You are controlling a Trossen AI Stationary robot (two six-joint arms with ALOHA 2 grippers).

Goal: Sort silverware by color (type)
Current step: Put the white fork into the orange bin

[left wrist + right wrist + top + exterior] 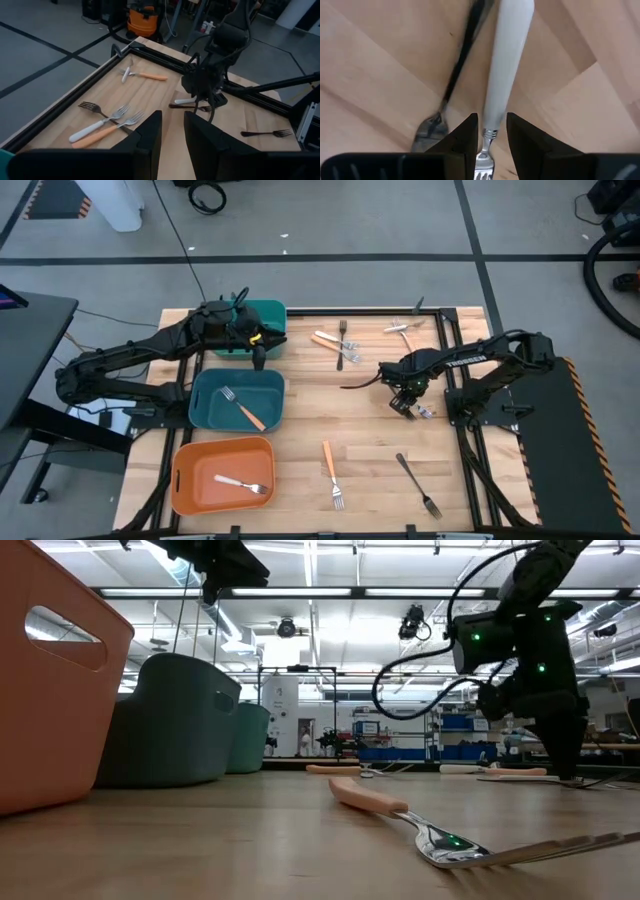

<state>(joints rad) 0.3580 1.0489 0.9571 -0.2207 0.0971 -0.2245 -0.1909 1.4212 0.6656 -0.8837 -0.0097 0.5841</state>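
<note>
Right gripper (489,132): hovering low over the table's right-centre, jaws standing partly open, one finger either side of the cream fork (507,60) at the neck where handle meets metal. Not yet closed on it; nothing held. The fork is lying flat on the table (300,430), its long axis running straight out between the fingers, so the jaws are crossing it squarely. A black fork (455,75) is lying just beside the cream fork, nearly parallel, outside the jaws.

Left gripper (171,132): waiting above the far teal bin (270,315), left of the cream fork, jaws partly open and empty.

Near teal bin (205,405): holding one orange-handled fork (243,410). Orange bin (190,480): holding one cream-handled fork (242,484).

Judgement: the right arm is much the nearer; the coming move is likely closing on the cream fork without catching the black one.
</note>
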